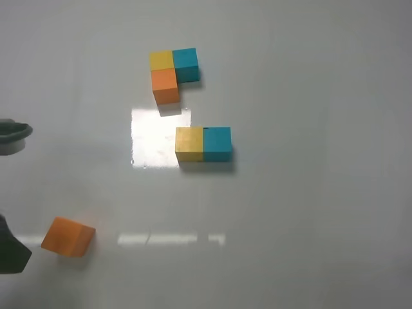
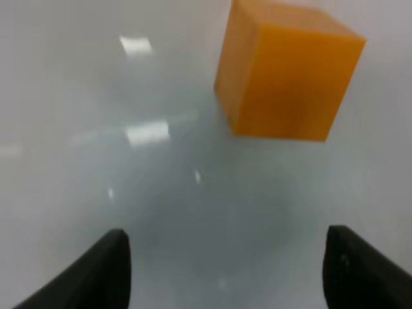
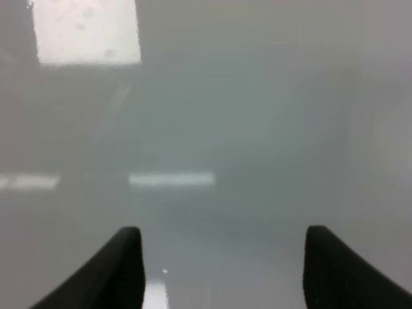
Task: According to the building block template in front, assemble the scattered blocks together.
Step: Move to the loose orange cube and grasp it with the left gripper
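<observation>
White table: yellow + teal joined; orange not placed yet, ahead of my open left pincer; right pincer open too.

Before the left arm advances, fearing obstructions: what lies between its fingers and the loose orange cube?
Only bare table before the orange cube, in the left wrist view.

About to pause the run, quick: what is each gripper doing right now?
Left gripper: open and empty; the orange cube sits ahead of it, not held.
Right gripper: open, holding nothing.
</observation>
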Controlling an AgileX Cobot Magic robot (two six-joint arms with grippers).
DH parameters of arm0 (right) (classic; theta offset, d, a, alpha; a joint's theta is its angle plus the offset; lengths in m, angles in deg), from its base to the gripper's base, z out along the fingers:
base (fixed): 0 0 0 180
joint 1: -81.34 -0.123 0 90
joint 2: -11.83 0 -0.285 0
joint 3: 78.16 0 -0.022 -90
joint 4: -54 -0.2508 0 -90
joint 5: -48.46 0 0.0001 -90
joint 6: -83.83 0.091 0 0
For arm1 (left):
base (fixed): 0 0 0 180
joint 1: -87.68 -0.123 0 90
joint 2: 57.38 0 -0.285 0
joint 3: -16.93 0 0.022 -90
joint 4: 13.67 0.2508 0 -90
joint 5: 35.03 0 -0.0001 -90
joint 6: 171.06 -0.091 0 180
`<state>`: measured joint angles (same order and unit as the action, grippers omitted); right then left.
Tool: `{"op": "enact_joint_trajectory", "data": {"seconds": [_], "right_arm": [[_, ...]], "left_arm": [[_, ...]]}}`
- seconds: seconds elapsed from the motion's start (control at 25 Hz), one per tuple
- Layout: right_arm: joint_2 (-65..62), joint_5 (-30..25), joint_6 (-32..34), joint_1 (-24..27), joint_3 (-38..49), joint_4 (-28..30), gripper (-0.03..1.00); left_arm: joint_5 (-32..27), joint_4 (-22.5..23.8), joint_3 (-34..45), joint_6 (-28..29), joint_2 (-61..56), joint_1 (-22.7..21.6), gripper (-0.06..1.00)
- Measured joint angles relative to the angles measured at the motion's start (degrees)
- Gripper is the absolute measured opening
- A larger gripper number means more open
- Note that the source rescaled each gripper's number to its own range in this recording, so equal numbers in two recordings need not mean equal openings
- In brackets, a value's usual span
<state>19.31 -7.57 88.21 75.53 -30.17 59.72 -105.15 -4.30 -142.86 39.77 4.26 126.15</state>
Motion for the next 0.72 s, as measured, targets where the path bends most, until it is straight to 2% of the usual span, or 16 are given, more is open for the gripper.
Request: {"op": "enact_joint_trajectory", "data": {"seconds": [0.12,0.4,0.72], "right_arm": [[0.00,-0.04,0.00,0.00,0.00,0.00,0.39],[0.00,-0.04,-0.04,0.00,0.00,0.00,0.39],[0.00,-0.04,-0.04,0.00,0.00,0.00,0.39]], "left_arm": [[0.20,2.79,-2.18,1.35,2.29,2.39,0.56],[0.20,6.21,-2.31,4.43,5.60,3.39,0.57],[0.27,8.33,-2.35,7.01,8.30,6.91,0.58]]}}
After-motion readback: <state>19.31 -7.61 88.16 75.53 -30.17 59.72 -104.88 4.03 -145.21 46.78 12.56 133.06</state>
